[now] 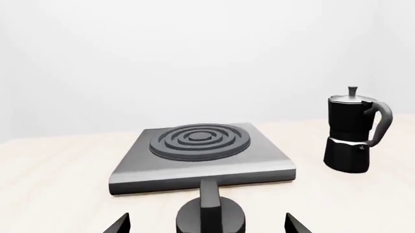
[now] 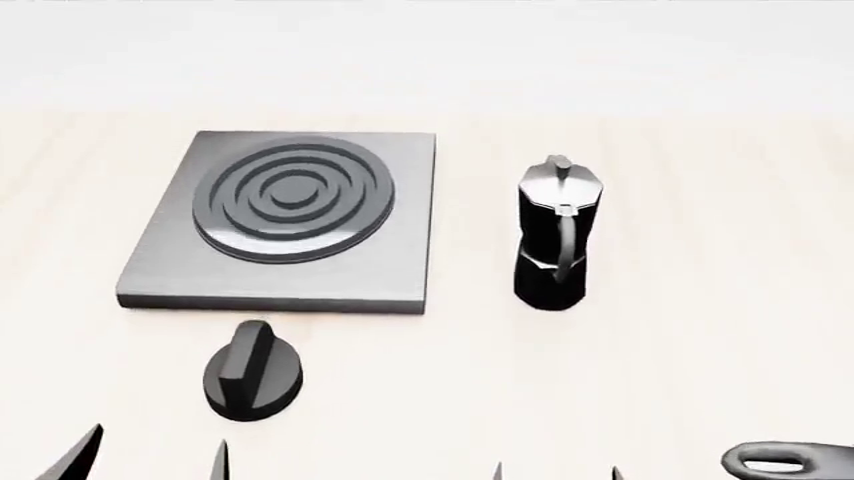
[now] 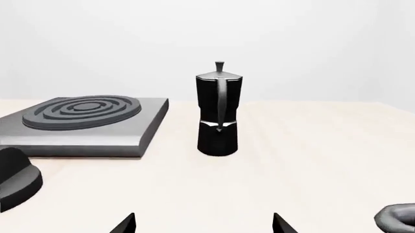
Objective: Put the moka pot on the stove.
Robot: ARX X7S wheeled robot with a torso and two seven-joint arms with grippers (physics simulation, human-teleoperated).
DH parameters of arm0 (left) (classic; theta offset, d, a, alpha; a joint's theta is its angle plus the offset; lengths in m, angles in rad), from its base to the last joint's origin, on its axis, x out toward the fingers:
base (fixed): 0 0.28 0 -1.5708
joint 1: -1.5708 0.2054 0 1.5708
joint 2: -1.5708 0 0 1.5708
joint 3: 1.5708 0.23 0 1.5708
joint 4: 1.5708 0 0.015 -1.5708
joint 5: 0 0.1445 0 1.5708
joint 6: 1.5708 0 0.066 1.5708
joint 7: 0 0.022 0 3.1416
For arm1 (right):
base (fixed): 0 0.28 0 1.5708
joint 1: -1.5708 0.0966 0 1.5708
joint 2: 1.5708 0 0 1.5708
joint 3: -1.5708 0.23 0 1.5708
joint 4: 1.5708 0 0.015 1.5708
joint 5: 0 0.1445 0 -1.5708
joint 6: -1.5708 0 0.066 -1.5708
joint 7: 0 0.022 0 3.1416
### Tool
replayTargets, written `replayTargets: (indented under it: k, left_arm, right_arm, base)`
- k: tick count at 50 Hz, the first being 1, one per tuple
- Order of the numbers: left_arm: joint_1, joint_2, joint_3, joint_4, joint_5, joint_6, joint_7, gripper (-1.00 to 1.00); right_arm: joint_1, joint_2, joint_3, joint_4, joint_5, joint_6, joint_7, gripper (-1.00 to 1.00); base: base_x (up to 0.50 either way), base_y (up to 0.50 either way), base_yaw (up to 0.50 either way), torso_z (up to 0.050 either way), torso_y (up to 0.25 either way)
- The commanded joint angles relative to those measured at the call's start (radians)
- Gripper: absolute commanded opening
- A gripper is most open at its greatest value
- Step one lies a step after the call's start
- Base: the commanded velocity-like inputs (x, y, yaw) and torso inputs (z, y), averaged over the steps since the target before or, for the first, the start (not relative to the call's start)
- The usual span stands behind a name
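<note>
Left gripper (image 2: pixel 154 455): I see only its two dark fingertips poking in at the near edge of my head view, set well apart, so the jaws stand wide with nothing between them.
Right gripper (image 2: pixel 554 472): likewise only two small tips at the near edge, spread apart and holding nothing.
Short black round knob with a ridge (image 2: pixel 252 369): it lies on the table just ahead of my left gripper, near the front edge of the plate but not touching it.
Flat square grey metal stove plate with raised concentric rings (image 2: pixel 400 215): it sits flat on the pale wooden table (image 2: pixel 694 370), ahead of my left arm, its rings bare.
Small black faceted moka pot with a silvery lid and knob (image 2: pixel 553 235): it stands upright on the table just to the right of the stove, apart from it, its curved handle turned toward me.
Dark pan handle end (image 2: pixel 787 460): it shows at the near right corner, beside my right gripper.
</note>
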Motion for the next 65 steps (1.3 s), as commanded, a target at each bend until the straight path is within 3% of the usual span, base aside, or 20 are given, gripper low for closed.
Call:
replayTargets:
  k: [1, 33, 65]
  left_arm:
    - [-0.002, -0.007, 0.008, -0.003, -0.008, 0.006, -0.003, 1.00]
    - [-0.007, -0.021, 0.024, -0.010, -0.023, 0.013, -0.018, 1.00]
    - [-0.006, -0.041, 0.042, 0.001, -0.037, 0.010, -0.040, 1.00]
  right_arm:
    - [0.005, 0.007, -0.008, 0.007, 0.010, -0.002, 0.010, 1.00]
    - [0.015, 0.024, -0.038, 0.015, 0.032, -0.010, 0.025, 1.00]
    - [0.006, 0.040, -0.063, -0.040, 0.052, -0.021, 0.041, 1.00]
  base:
    - [0.25, 0.00, 0.00, 0.000, 0.000]
    - [0.25, 0.00, 0.00, 0.000, 0.000]
    - [0.00, 0.13, 0.00, 0.000, 0.000]
